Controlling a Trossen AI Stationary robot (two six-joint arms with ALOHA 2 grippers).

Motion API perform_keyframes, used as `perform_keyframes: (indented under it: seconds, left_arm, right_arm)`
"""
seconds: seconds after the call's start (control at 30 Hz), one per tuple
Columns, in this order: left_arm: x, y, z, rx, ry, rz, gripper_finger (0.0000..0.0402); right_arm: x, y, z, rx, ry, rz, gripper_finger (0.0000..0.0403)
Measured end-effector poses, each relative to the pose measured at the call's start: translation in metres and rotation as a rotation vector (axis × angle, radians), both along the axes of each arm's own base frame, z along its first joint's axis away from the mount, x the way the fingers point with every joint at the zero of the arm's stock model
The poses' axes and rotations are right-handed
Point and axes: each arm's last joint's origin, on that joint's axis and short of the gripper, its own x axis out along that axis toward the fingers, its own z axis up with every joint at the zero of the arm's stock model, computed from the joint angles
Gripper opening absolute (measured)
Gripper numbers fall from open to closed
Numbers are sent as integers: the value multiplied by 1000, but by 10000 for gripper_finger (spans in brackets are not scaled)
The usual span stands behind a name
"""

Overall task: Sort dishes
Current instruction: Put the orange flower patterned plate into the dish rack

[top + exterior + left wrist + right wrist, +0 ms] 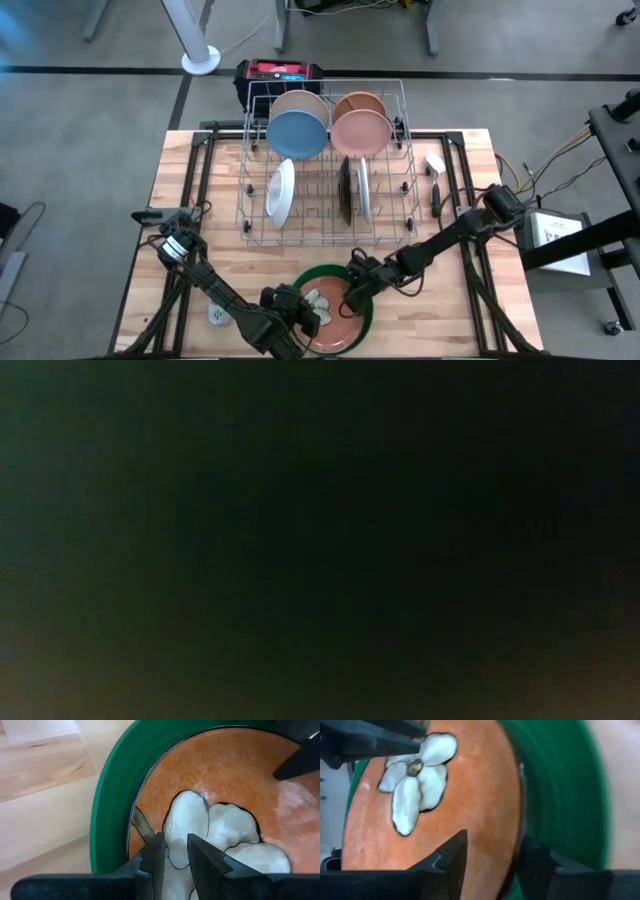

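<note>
Wooden slat table [180, 180], pale grain, on a dark frame. Silver wire rack [325, 165] stands mid-table towards the far edge. In its far row: tan plate [300, 102], blue plate [297, 136] in front of it, a terracotta plate [358, 103], pink plate [361, 133] in front of that. All four are round and stand on edge, faces showing. In the near row: white plate [281, 192] leaning on edge at the left, dark plate [346, 190] and a pale plate [364, 190] upright, edge-on, side by side.

Near the table's front edge lies the large green plate [372, 318], glossy, with a raised rim. Nested inside it is an orange-brown plate [338, 325], mottled glaze, with a white flower [417, 777] outlined in black.

Left gripper [174, 855] is over the near-left part of the orange-brown plate, fingers only a narrow slot apart over a white petal; whether they touch the plate I cannot tell. Right gripper [490, 852] is at the same plate's far rim, jaws straddling it: one finger over the orange face, the other on the green side. Grip is not yet closed on the rim.

Low view is dark, nothing readable. Red-and-black box [278, 72] on the floor beyond the rack.
</note>
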Motion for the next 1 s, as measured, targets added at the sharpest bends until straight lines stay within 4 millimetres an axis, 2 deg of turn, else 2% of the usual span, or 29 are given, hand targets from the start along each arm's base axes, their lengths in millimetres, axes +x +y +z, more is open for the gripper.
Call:
perform_keyframes:
  seconds: [0.13,0.27,0.37,0.63,1.0]
  left_arm:
    - [1,0,0,16,-26,4,74]
    - [2,1,-2,20,-34,8,74]
    - [3,1,-5,30,-43,12,74]
    - [4,-1,-5,54,-77,26,74]
    - [11,-4,9,120,-51,-35,74]
  right_arm:
    - [4,-2,-3,3,-23,14,158]
    - [7,-4,-3,5,-45,29,151]
    - [8,-6,-4,-2,-43,31,127]
    - [9,-8,-2,8,-57,20,30]
    - [11,-8,0,-3,-74,29,12]
